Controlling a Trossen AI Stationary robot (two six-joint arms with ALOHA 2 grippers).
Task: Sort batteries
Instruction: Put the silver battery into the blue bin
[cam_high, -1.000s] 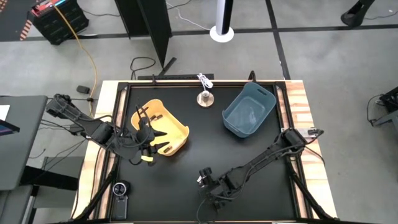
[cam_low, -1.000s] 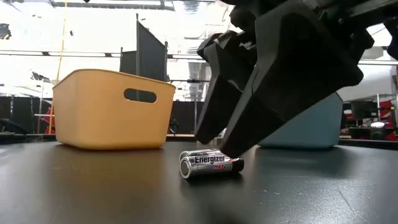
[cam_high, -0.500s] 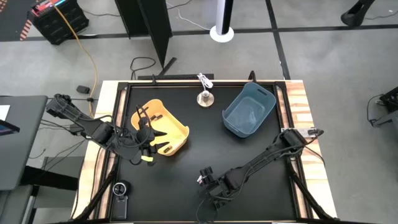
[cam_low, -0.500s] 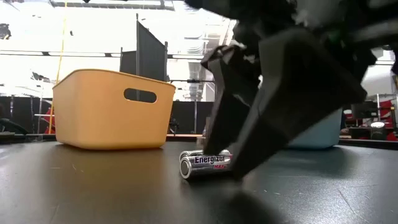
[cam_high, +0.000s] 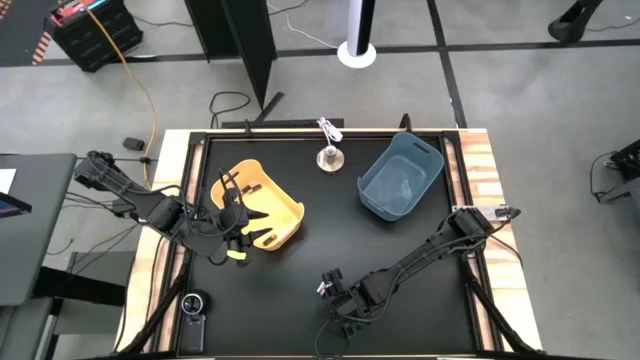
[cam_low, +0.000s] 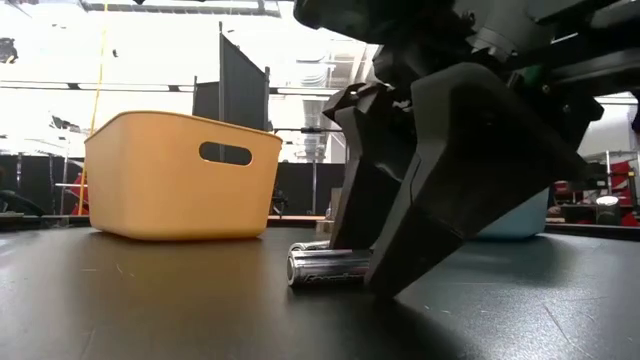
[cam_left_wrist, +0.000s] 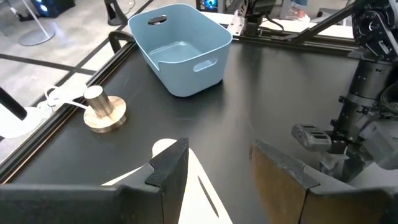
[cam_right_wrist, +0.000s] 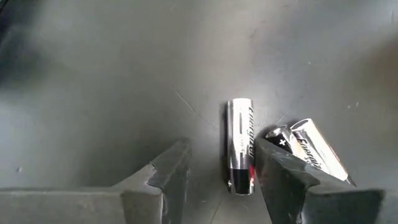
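Three small silvery batteries with dark and reddish ends lie on the black table near its near edge. One battery (cam_right_wrist: 239, 146) lies between the open fingers of my right gripper (cam_right_wrist: 222, 144), close to one finger; it also shows in the low view (cam_low: 325, 268). Two more batteries (cam_right_wrist: 308, 152) lie side by side just outside that finger. My right gripper (cam_high: 340, 303) has come down to the table top. My left gripper (cam_high: 240, 228) is open over the near rim of the yellow bin (cam_high: 262, 200) and holds nothing. My right gripper is open, and the inner side of one finger (cam_right_wrist: 273, 174) lies against the battery's side near its reddish end (cam_right_wrist: 247, 177). The fingers come from above, slanting down, and lie along the battery. The battery lies flat on the table.
The blue bin (cam_high: 400, 178) stands at the far right, and the yellow bin (cam_low: 180, 180) at the left. A round metal knob with a white cord (cam_high: 328, 157) sits by the far edge. A round dark device (cam_high: 195, 303) lies at the near left edge.
My right gripper has come down onto the table around the front battery. That battery has rolled a little, so its printed label has turned out of the low view. The left arm has kept still.
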